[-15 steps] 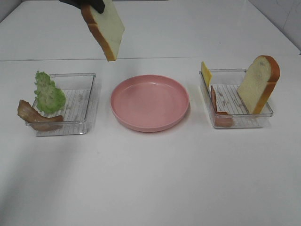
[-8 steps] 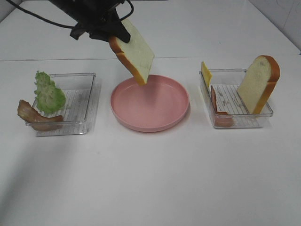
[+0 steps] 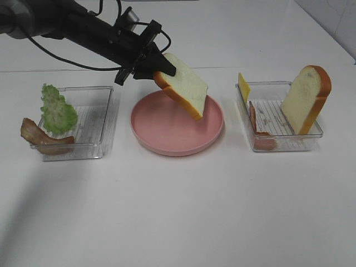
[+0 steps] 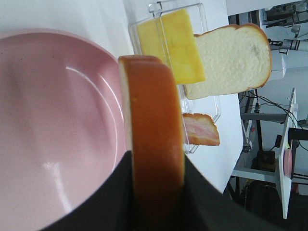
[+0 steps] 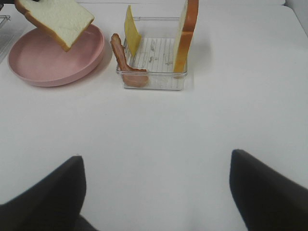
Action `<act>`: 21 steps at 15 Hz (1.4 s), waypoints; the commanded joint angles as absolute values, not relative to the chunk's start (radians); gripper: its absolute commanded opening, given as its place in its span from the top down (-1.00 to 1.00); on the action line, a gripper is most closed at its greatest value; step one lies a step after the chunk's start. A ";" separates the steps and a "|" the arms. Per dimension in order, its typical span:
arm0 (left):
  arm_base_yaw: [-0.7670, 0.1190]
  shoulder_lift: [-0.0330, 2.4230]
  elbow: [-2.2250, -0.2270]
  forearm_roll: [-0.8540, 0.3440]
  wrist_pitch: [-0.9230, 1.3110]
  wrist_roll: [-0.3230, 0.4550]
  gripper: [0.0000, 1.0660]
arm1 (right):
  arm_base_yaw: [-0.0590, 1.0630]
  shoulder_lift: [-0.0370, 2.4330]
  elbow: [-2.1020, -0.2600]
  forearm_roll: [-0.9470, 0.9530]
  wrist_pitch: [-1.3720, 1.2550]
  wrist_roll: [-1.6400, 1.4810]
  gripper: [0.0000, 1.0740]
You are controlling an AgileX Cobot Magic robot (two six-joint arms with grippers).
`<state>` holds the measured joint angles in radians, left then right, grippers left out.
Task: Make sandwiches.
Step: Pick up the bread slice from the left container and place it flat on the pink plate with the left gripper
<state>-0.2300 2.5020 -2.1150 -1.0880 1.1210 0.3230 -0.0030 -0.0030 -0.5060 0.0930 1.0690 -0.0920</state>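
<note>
– Pink plate [image 3: 146, 140] sits right under your left claw [image 3: 160, 70], and that claw is pinching a bread slice [image 3: 186, 92] by its crust edge.
– How's the slice hanging?
– Tilted. Its long axis slopes from the claw down toward the right tray [image 3: 289, 146], with the low corner over the plate's right half. It looks just clear of the plate, though I can't swear it isn't touching.
– So the drop is straight down?
– That's my read. The plate lies below the claw, not off to either side. You'd want to level the slice as you lower it, or it may land on that corner and flop toward the rim.
– And your right claw [image 5: 156, 192]?
– Spread wide, holding nothing, well back from the tray with the cheese [image 3: 243, 87] and the other slice [image 3: 307, 100]. Your left arm is plainly the nearer one for this placement.
– The fillings?
– Lettuce [image 3: 55, 108] and bacon [image 3: 41, 139] sit at the left tray [image 3: 94, 119], well apart from either claw.
</note>
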 commanded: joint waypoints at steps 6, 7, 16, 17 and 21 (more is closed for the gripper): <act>-0.272 2.560 -2.121 -1.105 1.085 0.325 1.00 | -0.009 -0.015 -0.503 0.098 1.060 -0.097 -0.45; -0.272 2.561 -2.121 -1.105 1.083 0.325 1.00 | -0.009 -0.015 -0.503 0.098 1.060 -0.097 -0.45; -0.272 2.561 -2.121 -1.101 1.121 0.254 0.17 | -0.009 -0.015 -0.503 0.098 1.060 -0.097 -0.45; -0.272 2.561 -2.121 -1.101 1.135 0.255 0.16 | -0.009 -0.015 -0.503 0.098 1.060 -0.097 -0.45; -0.272 2.552 -2.121 -1.044 1.171 0.257 -0.05 | -0.009 -0.015 -0.503 0.098 1.060 -0.097 -0.45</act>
